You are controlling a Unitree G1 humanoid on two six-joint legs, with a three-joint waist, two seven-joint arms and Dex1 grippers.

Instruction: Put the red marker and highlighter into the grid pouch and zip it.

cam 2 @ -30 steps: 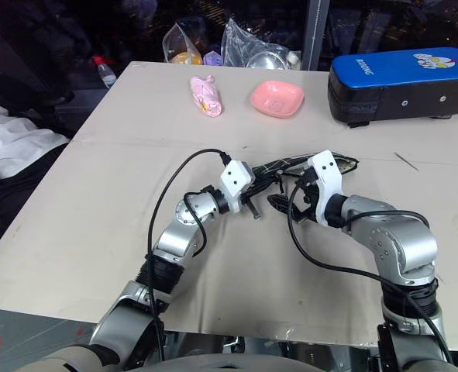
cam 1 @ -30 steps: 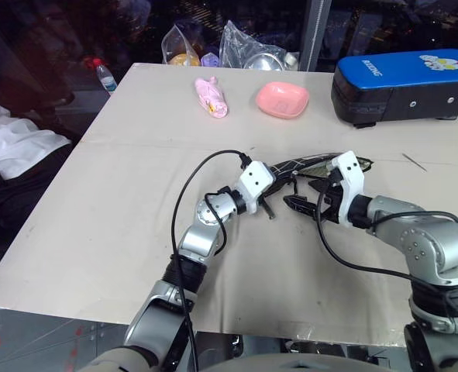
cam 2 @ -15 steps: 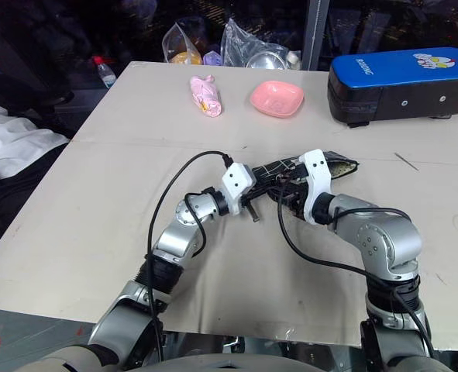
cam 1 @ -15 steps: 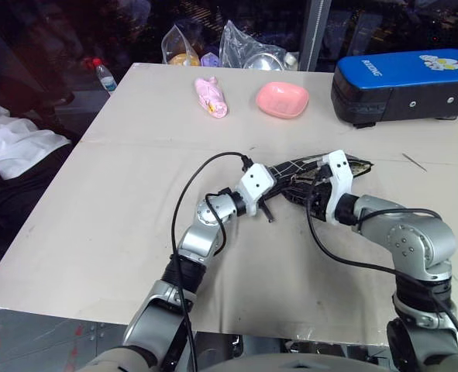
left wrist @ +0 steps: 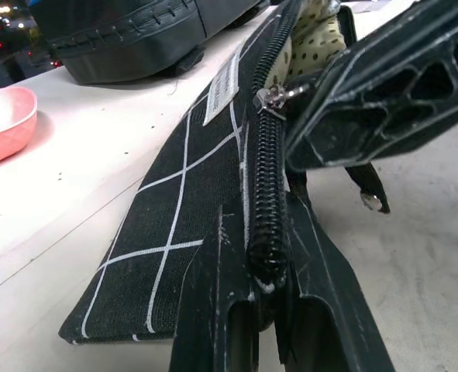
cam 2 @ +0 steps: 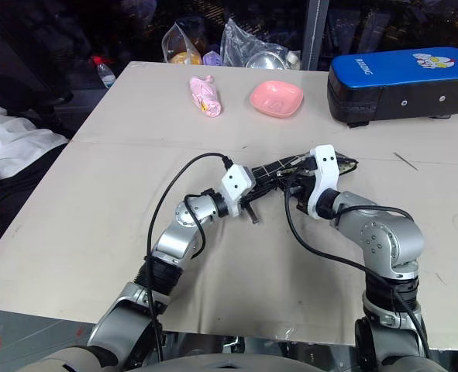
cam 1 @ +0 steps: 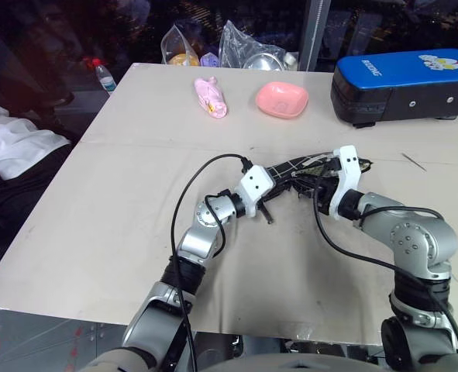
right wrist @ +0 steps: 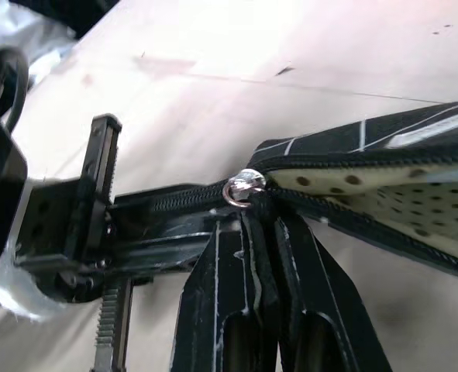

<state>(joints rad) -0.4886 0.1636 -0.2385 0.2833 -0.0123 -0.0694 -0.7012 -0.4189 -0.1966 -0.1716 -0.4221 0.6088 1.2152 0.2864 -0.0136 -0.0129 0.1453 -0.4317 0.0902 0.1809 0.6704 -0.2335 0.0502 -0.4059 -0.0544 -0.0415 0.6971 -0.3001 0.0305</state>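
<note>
On the beige table (cam 1: 120, 201), both hands pinch the grid pouch (left wrist: 190, 178): left hand (cam 1: 270, 203) its end, right hand (right wrist: 253, 213) its zipper pull (right wrist: 244, 186).

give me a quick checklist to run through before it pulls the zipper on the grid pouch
1. Left gripper clamped on the closed end of the grid pouch: ok.
2. Right gripper shut at the zipper pull: ok.
3. Pouch zipped: not ok, dotted lining shows in the open part.
4. Red marker and highlighter inside: cannot tell.
5. Pouch clear of the pink dish and blue case: ok.
</note>
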